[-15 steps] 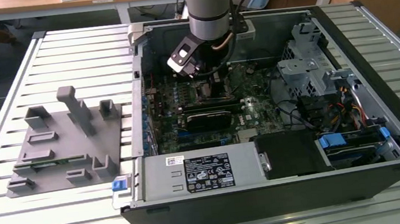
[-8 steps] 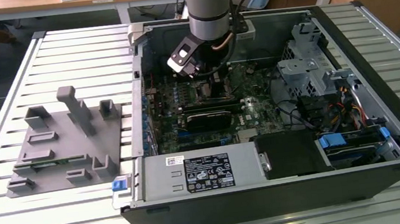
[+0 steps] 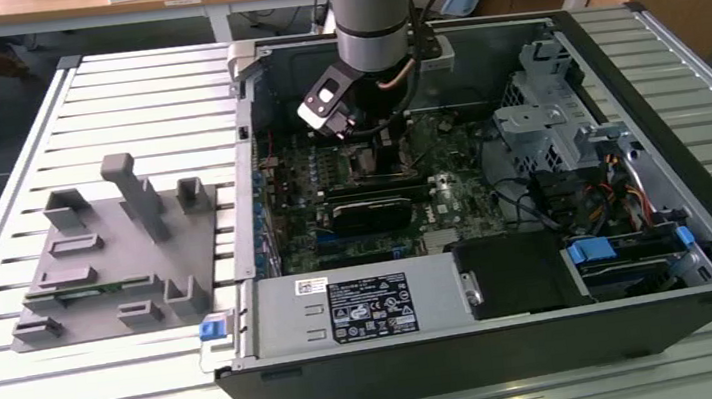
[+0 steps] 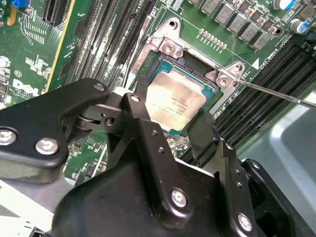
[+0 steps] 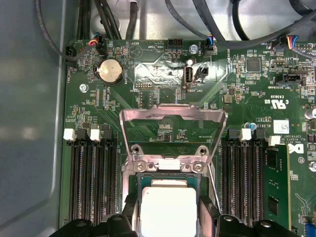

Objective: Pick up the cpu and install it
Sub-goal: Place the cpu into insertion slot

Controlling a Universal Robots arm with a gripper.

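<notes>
The jaws are clamped against two opposite edges of the cpu (image 4: 175, 98), which lies down in the open socket (image 5: 165, 165) on the motherboard (image 5: 247, 98). The gripper (image 4: 172, 116) points straight down. Above it the arm (image 3: 369, 17) stands upright, upper middle of the exterior view, reaching into the computer case (image 3: 483, 366).

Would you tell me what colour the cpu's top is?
The cpu has a silvery top, clearest in the second wrist view.

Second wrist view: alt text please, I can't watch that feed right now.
The gripper holds the silvery cpu by two opposite edges between its black fingers, at the socket on the green motherboard. Memory slots run on both sides.
</notes>
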